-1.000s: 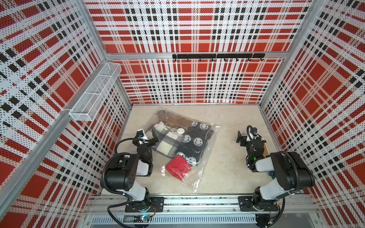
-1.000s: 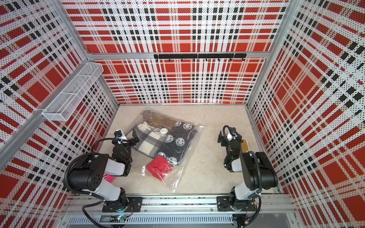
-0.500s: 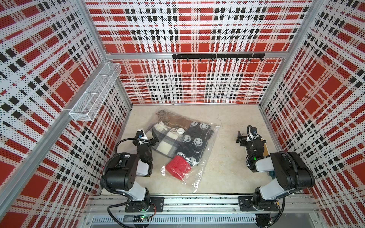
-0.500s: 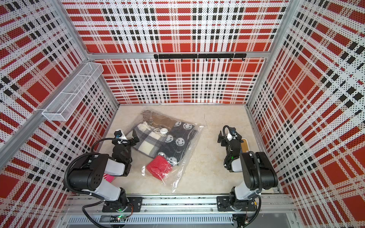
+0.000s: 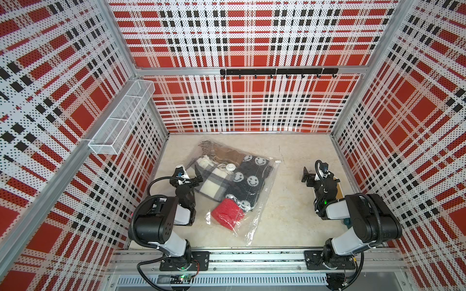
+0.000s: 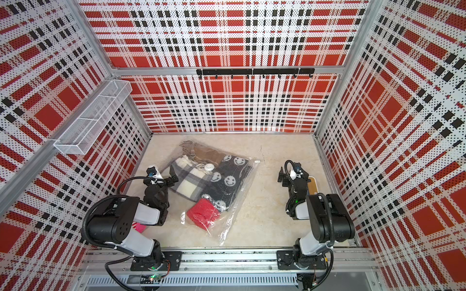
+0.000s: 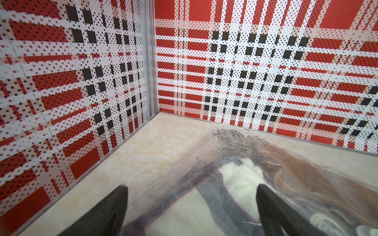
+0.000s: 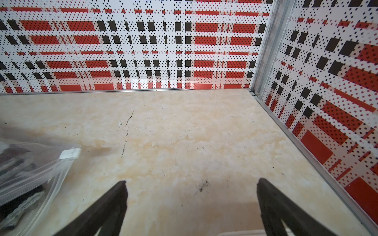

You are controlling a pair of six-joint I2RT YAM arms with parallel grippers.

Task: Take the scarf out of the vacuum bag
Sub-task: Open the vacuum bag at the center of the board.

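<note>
The vacuum bag (image 5: 254,214) lies flat on the floor, clear and crinkly, with its round white valve (image 5: 230,166) facing up and a white zip clip (image 8: 69,153) at its far corner. Inside are a brown fringed scarf (image 5: 224,155), a grey-and-white plaid scarf (image 5: 214,185), a black smiley-face scarf (image 6: 230,180) and a red knit scarf (image 6: 203,218). My left gripper (image 5: 198,176) is open, low over the bag's left edge, with the plaid scarf (image 7: 184,204) showing between its fingers through the plastic. My right gripper (image 5: 306,176) hangs open over bare floor to the right of the bag, holding nothing (image 8: 192,180).
A white wire basket (image 5: 121,121) hangs on the left wall and a black hook rail (image 5: 277,71) on the back wall. A tan flat board (image 6: 312,185) lies under the right arm by the right wall. Something pink (image 6: 140,227) peeks out beneath the left arm.
</note>
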